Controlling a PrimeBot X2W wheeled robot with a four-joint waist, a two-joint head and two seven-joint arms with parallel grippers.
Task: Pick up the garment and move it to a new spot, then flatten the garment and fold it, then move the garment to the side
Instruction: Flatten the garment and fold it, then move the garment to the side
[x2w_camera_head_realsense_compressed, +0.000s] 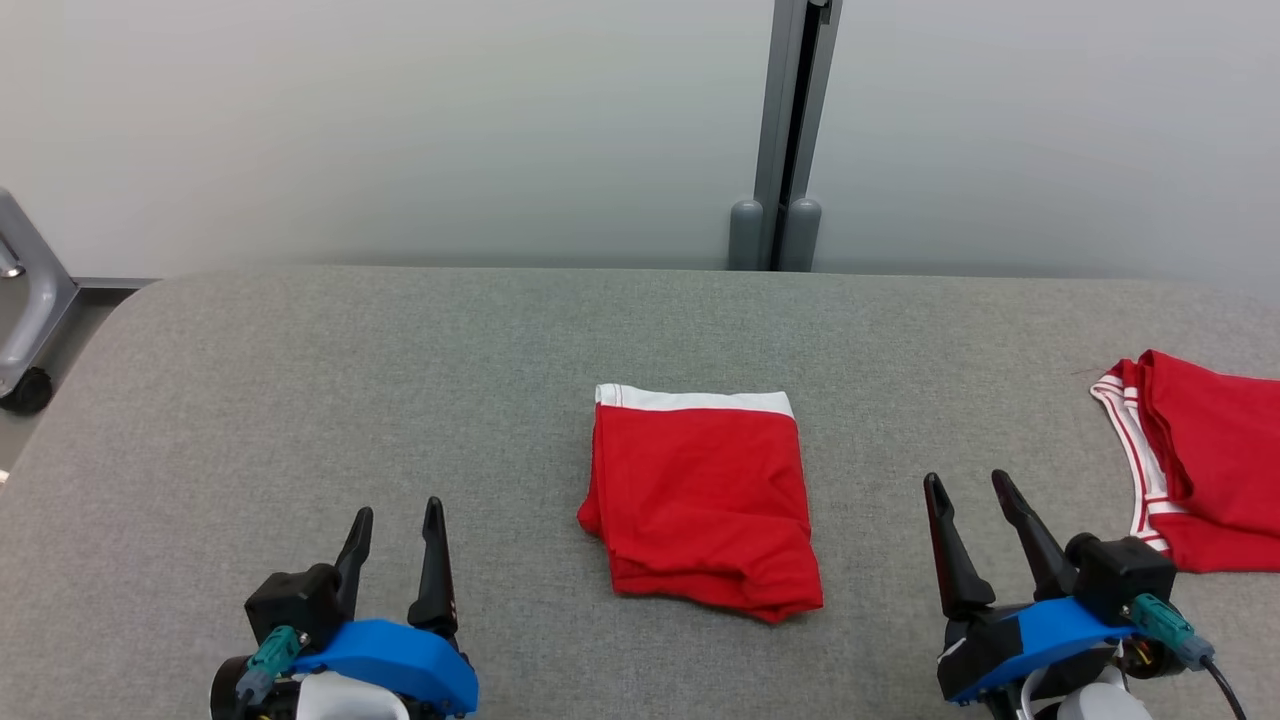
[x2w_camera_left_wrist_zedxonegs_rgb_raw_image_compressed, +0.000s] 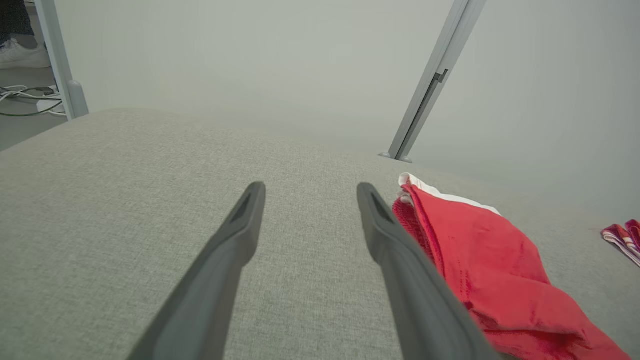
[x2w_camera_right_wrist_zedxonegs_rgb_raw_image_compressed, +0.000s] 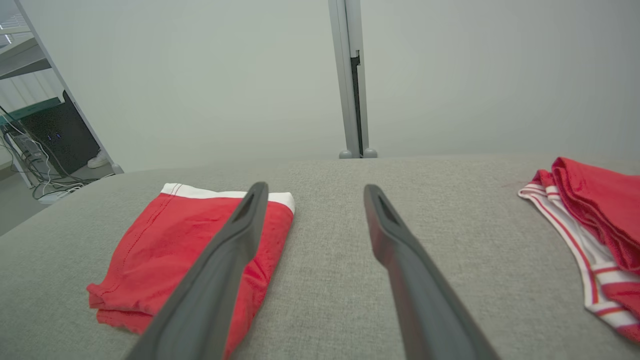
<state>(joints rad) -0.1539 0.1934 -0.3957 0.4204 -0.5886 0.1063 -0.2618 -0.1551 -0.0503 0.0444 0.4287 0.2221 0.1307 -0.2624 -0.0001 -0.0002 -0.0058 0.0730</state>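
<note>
- Folded garment (x2w_camera_head_realsense_compressed: 700, 500): long axis 12 to 6 o'clock, white waistband toward 12.
- At 9 the left gripper (x2w_camera_head_realsense_compressed: 399, 508), at 3 the right gripper (x2w_camera_head_realsense_compressed: 967, 478): both spread, empty.

We see the left gripper (x2w_camera_head_realsense_compressed: 399, 507) and right gripper (x2w_camera_head_realsense_compressed: 967, 478) built alike: long tapered black fingers (x2w_camera_head_realsense_compressed: 436, 560), a blue shell (x2w_camera_head_realsense_compressed: 400, 660), a teal connector (x2w_camera_head_realsense_compressed: 272, 655). A black cable (x2w_camera_head_realsense_compressed: 1225, 685) leaves the right one.

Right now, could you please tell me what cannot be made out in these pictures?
- Striped garment: head view, cut off by the right edge.
- Folded red garment: left wrist view, near side hidden behind the left tool.
- Shoe: left wrist view, cut off by the left edge.
- Cables: right wrist view, too small to trace.
</note>
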